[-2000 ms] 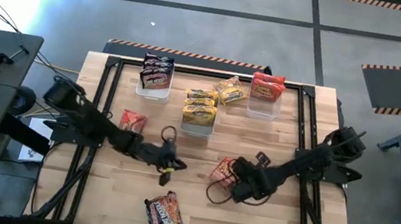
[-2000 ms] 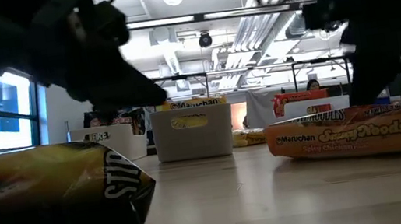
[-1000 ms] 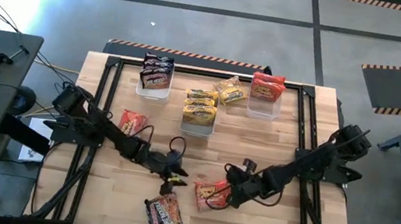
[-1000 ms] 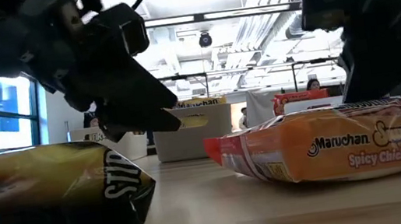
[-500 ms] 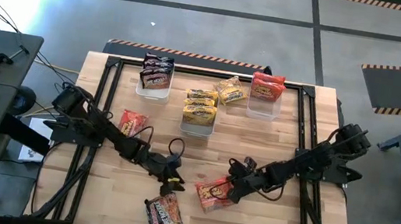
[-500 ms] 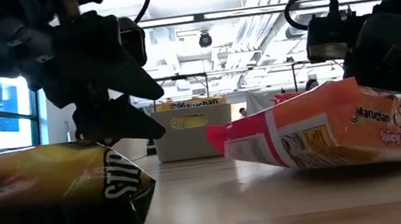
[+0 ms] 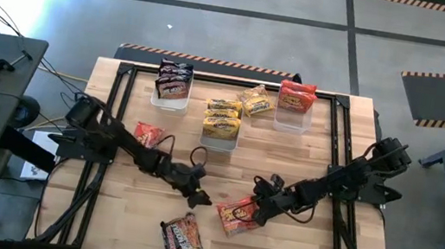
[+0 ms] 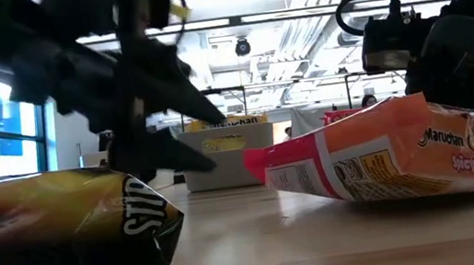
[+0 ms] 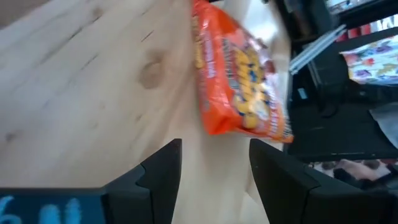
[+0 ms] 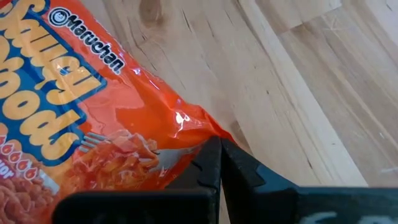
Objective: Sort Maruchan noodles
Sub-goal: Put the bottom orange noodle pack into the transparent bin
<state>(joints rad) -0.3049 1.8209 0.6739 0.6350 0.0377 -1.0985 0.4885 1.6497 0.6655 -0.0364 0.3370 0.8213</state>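
The left arm reaches low across the table toward the middle. Its left gripper point(image 7: 199, 195) has its two fingers point(image 9: 161, 177) spread apart with nothing between them. The right arm stretches in from the other side, and the right gripper point(image 7: 256, 206) is pinched tight.

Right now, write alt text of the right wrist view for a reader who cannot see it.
The right claw is shut, pinching the edge of a red-orange Maruchan noodle packet over a light wooden table. The packet's printed label fills one side of the picture.
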